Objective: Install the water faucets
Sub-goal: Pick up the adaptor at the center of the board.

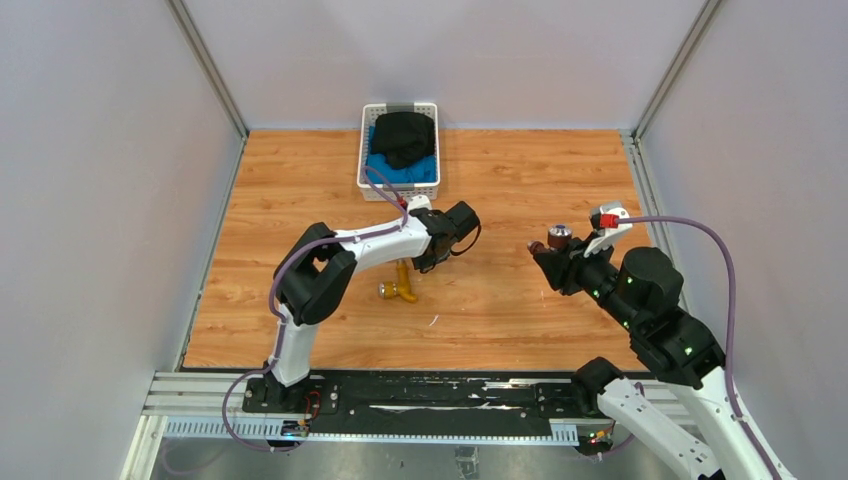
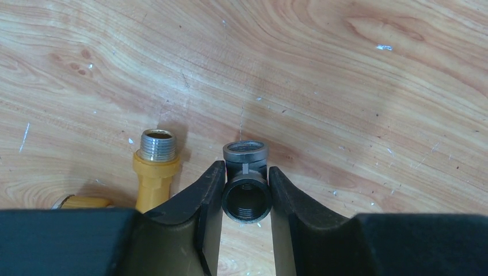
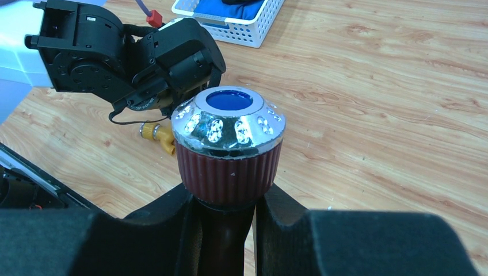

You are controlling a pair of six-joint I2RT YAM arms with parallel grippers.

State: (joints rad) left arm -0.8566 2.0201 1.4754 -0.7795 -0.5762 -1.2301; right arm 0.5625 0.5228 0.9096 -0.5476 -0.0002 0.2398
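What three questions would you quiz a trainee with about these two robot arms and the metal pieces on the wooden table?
1. True or false: the right gripper holds the dark reddish-brown faucet with the silvery, blue-marked round knob.
2. Fill the gap: the brass-yellow metal faucet lies on the wooden table beside the ___ gripper.
3. What does the left gripper clamp? A the brass-yellow metal faucet; B the small stubby grey metal fitting; C nothing.
Key: 1 true; 2 left; 3 B.
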